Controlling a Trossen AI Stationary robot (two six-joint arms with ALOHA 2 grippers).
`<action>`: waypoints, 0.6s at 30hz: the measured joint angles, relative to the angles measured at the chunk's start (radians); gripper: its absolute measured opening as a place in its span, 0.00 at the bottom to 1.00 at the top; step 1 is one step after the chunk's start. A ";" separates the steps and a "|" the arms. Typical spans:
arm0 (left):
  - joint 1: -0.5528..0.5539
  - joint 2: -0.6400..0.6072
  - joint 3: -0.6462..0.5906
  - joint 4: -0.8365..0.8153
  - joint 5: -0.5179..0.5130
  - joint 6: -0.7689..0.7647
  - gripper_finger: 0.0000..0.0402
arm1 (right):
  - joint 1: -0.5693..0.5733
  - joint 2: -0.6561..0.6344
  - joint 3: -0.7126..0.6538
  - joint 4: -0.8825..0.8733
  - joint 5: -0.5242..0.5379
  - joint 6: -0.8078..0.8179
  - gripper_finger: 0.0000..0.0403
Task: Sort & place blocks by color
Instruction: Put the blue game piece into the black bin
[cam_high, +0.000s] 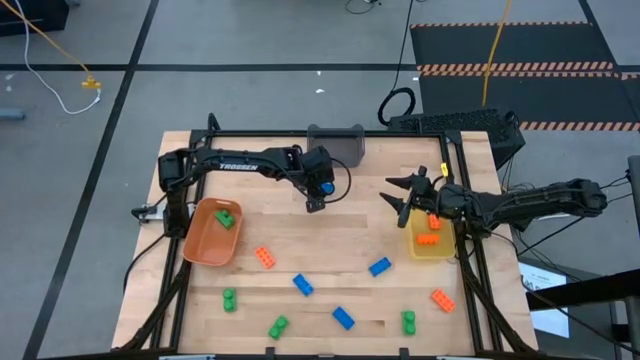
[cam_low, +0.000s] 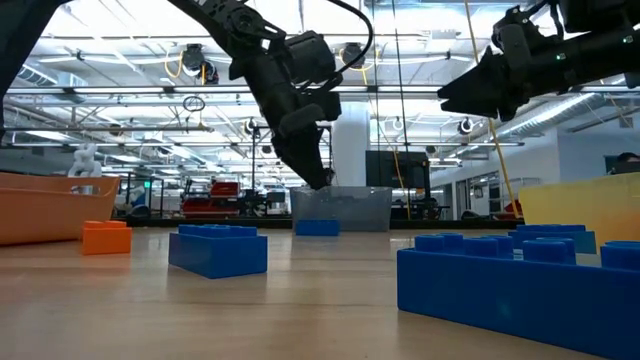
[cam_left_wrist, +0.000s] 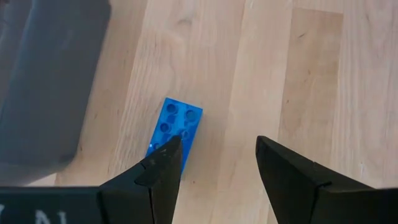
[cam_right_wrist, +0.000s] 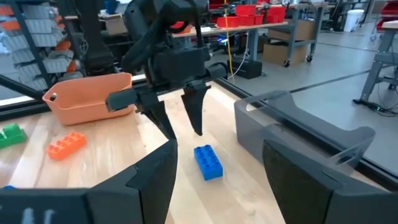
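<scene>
The blue block (cam_left_wrist: 175, 129) nearest the work lies flat on the table (cam_high: 350, 250), studs up, just beside the grey bin (cam_high: 337, 143); it rests free, with nothing gripping it. The left gripper (cam_left_wrist: 211, 165) hangs over it with fingers apart; one finger (cam_left_wrist: 160, 171) overlaps the block's near end in the wrist view, and the other stands clear over bare wood; the block therefore sits off-centre between the jaws, so the gripper probably needs a small sideways shift before closing. The placing suggests that blue is meant for the grey bin.

The other blocks lie sorted in part: a green block (cam_high: 226, 216) lies in the orange bin (cam_high: 205, 245); two orange blocks (cam_high: 430, 230) lie in the yellow bin (cam_high: 432, 250); loose orange, blue and green blocks are scattered over the near half of the table, so much sorting remains.

The left arm reaches across from the left side, wrist bent steeply down. The right gripper (cam_high: 400, 197) hangs raised beside the yellow bin, fingers apart and empty, pointing toward the centre; the right arm lies stretched high from the right edge.
</scene>
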 joint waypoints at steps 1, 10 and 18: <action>0.000 0.000 0.000 0.000 0.000 0.000 0.51 | -0.003 0.000 0.000 0.002 0.000 0.000 0.56; -0.002 0.009 0.000 -0.002 0.000 0.004 0.51 | -0.018 0.001 0.000 0.041 -0.005 -0.018 0.56; -0.002 0.013 0.000 -0.005 -0.074 0.085 0.51 | -0.018 0.047 0.000 0.071 -0.061 0.025 0.56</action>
